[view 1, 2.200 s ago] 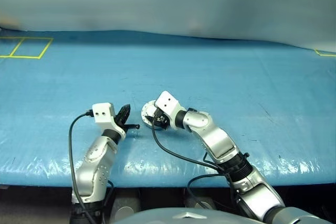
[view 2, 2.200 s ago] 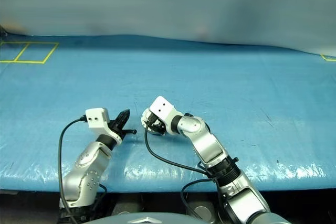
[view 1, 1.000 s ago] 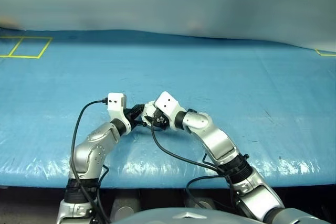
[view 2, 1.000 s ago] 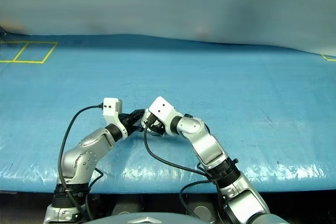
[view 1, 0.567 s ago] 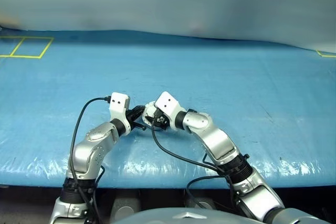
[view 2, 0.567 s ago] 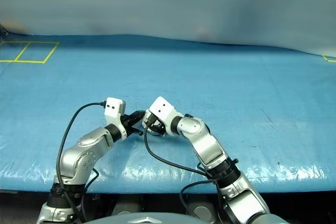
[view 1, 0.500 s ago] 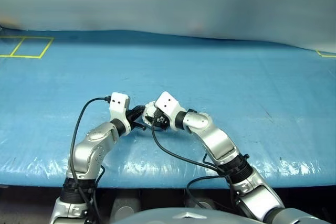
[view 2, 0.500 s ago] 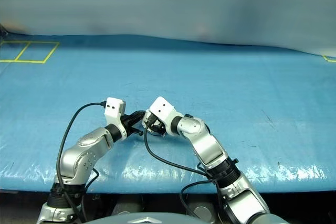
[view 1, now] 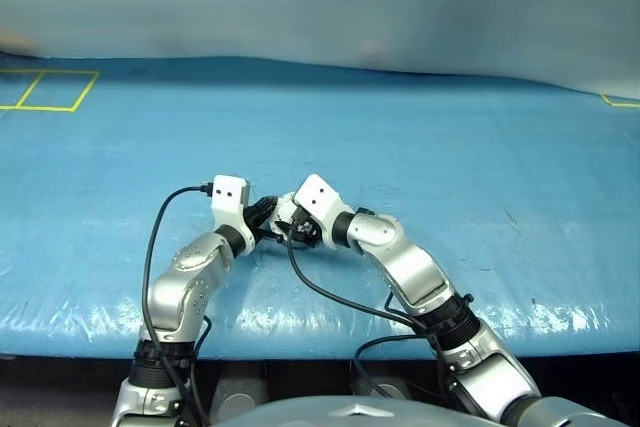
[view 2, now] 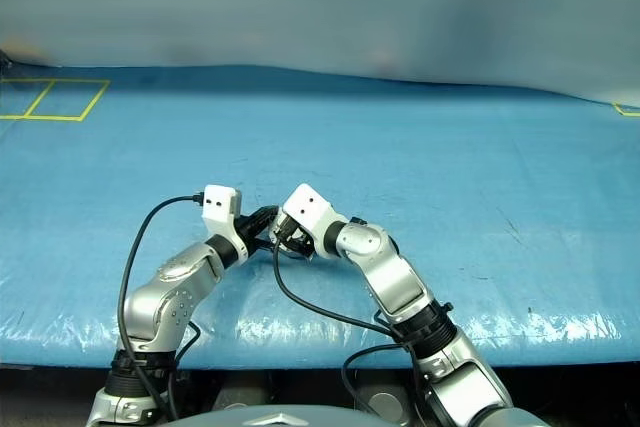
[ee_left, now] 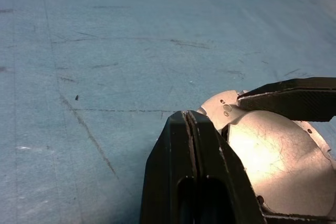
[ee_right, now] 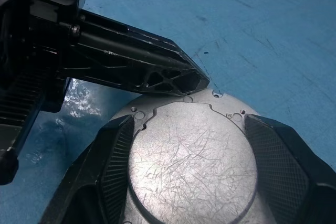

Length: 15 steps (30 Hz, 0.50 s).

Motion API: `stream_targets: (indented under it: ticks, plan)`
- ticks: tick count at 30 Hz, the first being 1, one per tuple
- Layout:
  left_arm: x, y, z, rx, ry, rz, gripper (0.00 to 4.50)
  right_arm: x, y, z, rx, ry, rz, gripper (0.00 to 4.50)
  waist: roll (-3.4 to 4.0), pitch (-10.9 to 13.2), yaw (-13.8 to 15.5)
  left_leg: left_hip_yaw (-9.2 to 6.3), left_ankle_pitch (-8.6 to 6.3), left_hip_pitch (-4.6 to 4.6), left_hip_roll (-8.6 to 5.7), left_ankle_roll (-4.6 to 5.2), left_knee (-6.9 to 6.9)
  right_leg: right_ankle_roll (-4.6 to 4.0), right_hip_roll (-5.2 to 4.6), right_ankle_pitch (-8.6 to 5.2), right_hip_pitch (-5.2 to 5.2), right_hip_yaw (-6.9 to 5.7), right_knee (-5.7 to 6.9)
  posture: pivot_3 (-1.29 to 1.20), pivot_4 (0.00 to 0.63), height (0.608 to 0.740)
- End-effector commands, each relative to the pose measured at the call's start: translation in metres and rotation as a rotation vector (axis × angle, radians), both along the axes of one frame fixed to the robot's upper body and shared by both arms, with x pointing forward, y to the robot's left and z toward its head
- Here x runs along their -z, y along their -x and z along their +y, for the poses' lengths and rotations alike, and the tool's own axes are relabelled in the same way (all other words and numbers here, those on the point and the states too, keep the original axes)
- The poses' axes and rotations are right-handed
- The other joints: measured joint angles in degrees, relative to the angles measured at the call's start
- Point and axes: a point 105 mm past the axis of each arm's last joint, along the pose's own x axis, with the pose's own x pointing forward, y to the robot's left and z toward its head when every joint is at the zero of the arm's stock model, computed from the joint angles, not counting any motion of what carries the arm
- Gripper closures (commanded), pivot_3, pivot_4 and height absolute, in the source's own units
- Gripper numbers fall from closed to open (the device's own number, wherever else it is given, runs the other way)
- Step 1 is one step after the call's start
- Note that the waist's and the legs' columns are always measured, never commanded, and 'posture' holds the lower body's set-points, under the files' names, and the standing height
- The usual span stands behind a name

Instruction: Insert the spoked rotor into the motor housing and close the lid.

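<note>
Listing, left to right, what we see over the blue table cover (view 1: 480, 147).

Left claw (ee_left: 190, 124): our two black fingers are pressed flat together with nothing between them. Their tip rests against the rim of a round grey disc, at the edge nearest this claw.

Disc (ee_right: 191, 158): round, plain scratched grey face toward the right wrist camera, small holes near the rim. We take it for the lid (ee_left: 273, 156) or the closed motor housing; we cannot tell which. It sits just ahead of the left claw's tip and between the right claw's fingers.

Right claw (ee_right: 191, 166): our fingers (ee_right: 113, 161) stand wide apart, one on each side of the disc, clasping it by the rim.
</note>
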Motion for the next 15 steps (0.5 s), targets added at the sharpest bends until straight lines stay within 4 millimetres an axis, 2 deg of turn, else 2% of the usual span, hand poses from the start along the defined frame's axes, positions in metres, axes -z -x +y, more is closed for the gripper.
stream_targets:
  ticks: [1, 6, 12, 15]
  plan:
    - [-0.01, -0.002, -0.002, -0.019, 0.015, -0.052, 4.5, 0.007, -0.002, -0.006, 0.034, 0.022, 0.012, 1.48, 0.0, 0.0, 0.01, 0.0, 0.0, 0.0, 0.0, 0.0, 0.0, 0.0, 0.0, 0.0, 0.0, 0.0, 0.0, 0.0, 0.15, 0.74]
    - [-0.019, -0.004, -0.001, -0.036, 0.047, -0.103, 4.5, 0.007, -0.002, -0.006, 0.033, 0.023, 0.012, 1.48, -0.01, 0.01, -0.01, 0.0, 0.0, 0.0, 0.0, 0.0, 0.0, 0.0, 0.0, 0.0, -0.01, 0.0, 0.0, 0.0, 0.15, 0.74]
    - [-0.006, 0.004, -0.007, 0.016, 0.046, -0.026, 4.5, 0.007, -0.002, -0.005, 0.031, 0.023, 0.012, 1.48, 0.0, 0.01, -0.08, 0.0, 0.0, -0.01, 0.0, 0.0, 0.0, 0.0, 0.0, 0.0, -0.02, 0.0, -0.01, 0.0, 0.15, 0.74]
    - [-0.006, 0.007, -0.011, 0.042, 0.05, -0.034, 4.5, 0.007, -0.002, -0.005, 0.032, 0.022, 0.012, 1.48, 0.0, 0.01, -0.04, 0.0, 0.0, 0.0, 0.0, 0.0, -0.01, 0.0, 0.0, 0.0, -0.01, 0.0, -0.01, 0.0, 0.15, 0.74]
